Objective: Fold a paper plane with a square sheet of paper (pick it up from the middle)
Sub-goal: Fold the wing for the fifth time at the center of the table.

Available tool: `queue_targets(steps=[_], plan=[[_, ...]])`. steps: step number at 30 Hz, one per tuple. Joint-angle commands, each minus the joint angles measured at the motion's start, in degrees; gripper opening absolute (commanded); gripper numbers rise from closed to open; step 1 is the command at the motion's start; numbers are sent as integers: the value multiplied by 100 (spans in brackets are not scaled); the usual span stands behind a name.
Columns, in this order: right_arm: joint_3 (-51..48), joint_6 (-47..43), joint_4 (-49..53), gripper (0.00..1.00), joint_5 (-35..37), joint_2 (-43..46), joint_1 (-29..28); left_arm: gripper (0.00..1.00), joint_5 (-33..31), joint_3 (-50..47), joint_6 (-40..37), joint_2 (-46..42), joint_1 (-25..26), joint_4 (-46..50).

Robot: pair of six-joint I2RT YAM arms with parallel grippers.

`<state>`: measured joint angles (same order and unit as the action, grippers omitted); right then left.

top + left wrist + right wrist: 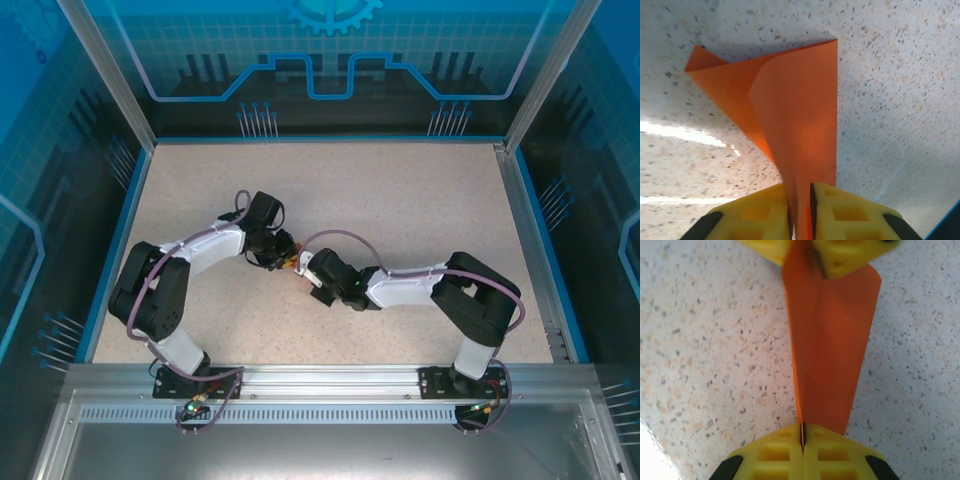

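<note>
Watch for paper (832, 340) slipping from barely parted left jaws (hold there unclear) and swinging from right jaws clamped on its other end, skewing crease.

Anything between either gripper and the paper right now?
Nothing visible. The orange paper is pinched in the right gripper, and its other end sits between the fingers of the left gripper, above the table.

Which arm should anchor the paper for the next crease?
Right, probably: the right gripper is clamped tight on the paper, while the left gripper looks slightly parted around its other end.
</note>
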<state>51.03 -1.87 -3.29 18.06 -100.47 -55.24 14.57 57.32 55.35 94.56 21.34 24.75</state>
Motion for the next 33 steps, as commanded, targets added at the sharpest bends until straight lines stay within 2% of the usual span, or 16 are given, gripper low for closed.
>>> queue_targets(steps=[1,2,4,6,11,20,27,33], plan=[[314,939,630,0,-631,119,268,30,-228,-174,-121,-408,-83,205],[358,1117,714,0,-803,120,335,32,-266,-230,-129,-497,-86,209],[451,1454,876,0,-1261,105,487,46,-380,-343,-123,-654,-86,223],[522,1804,928,0,-1768,57,641,48,-474,-484,-93,-837,-86,190],[663,2378,878,0,-2597,-127,856,61,-693,-800,-22,-1280,-87,135],[877,3257,557,0,-3851,-510,1170,62,-703,-1148,-210,-1938,-86,-158],[893,3864,209,0,-4142,-888,1205,57,-130,-1390,-55,-1731,-86,-720],[873,4327,-57,0,-4366,-1129,1242,55,119,-1433,-11,-1445,-86,-1075]])
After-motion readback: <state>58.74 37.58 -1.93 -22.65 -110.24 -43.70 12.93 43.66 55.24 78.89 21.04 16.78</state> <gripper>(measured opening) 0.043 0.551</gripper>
